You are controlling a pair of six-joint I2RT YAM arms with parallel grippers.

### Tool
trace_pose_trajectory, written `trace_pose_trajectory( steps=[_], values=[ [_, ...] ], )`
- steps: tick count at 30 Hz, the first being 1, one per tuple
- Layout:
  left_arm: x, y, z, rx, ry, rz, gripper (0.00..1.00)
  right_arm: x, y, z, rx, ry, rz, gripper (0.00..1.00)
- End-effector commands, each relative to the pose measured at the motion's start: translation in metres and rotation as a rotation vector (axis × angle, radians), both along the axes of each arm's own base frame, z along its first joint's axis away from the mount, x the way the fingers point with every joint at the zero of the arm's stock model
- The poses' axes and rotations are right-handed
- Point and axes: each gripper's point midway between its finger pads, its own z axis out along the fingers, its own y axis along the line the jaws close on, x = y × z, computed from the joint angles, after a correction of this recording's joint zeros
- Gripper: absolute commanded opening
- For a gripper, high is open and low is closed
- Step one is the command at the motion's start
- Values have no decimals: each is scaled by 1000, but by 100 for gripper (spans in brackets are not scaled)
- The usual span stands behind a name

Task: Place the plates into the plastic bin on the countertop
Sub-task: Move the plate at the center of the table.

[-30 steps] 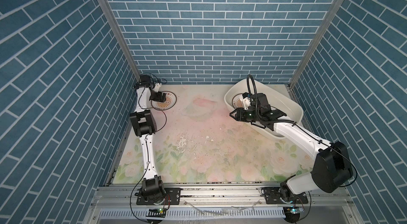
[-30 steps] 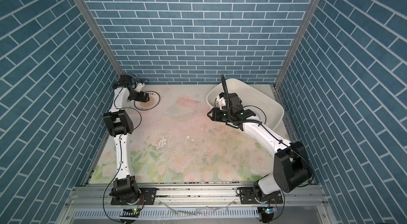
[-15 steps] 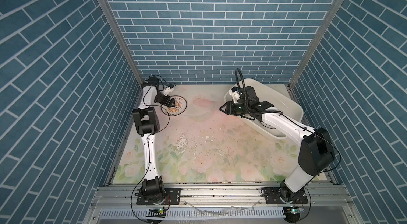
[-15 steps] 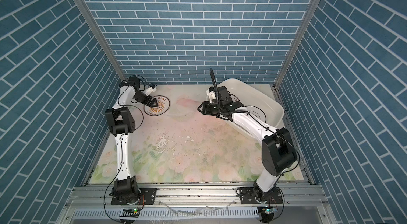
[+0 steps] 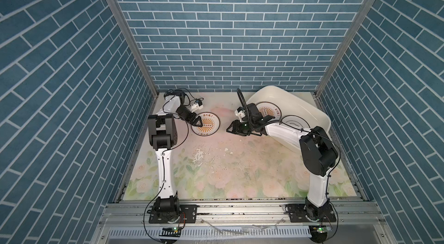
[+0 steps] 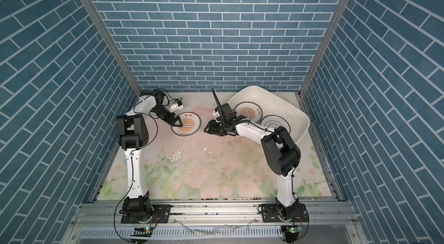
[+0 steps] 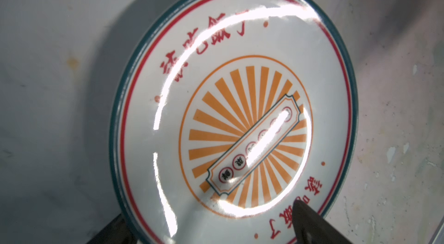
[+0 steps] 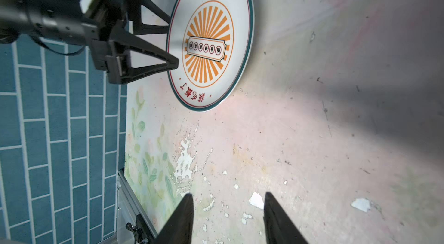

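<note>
Sliding rightward, plate (image 5: pixel 209 128) follows left end effector (image 5: pixel 197 124).

1. Sunburst plates: two, the countertop plate (image 5: pixel 211 127) and the bin's sunburst plate (image 5: pixel 270 110).
2. Ringed plate (image 5: pixel 298 120): one, lying in the bin.
3. Plates in all: three in both top views, one outside the bin and two inside it.
4. Bin (image 5: pixel 290 98): one.
5. Countertop (image 5: pixel 228 166): one.
6. Arms: two, the left arm (image 5: pixel 164 170) and the right arm (image 5: pixel 317 182).
7. Grippers: two, the left gripper (image 5: pixel 197 122) and the right gripper (image 5: pixel 229 130).
8. Brick walls (image 5: pixel 228 26): three.
</note>
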Motion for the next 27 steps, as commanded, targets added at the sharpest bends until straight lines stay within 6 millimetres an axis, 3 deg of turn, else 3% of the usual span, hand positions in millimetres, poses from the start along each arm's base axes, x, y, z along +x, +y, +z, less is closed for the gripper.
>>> trace_pose_trajectory(
  steps=[1,7,17,20,22,27],
  values=[
    [-21,-22,11,-53,25,-69,99,12,9,-2,6,-4,-44,48],
    [-30,-32,11,-59,23,-81,99,26,9,-31,-41,6,-80,49],
    [3,-16,16,-43,-48,79,99,46,11,-54,-33,10,-122,49],
    [10,-22,18,-77,-52,107,99,51,14,-55,8,15,-132,49],
    [10,-28,21,-111,-28,108,98,54,17,-68,24,38,-134,49],
    [6,-37,21,-148,-3,95,96,60,22,-75,76,59,-144,49]
  ],
)
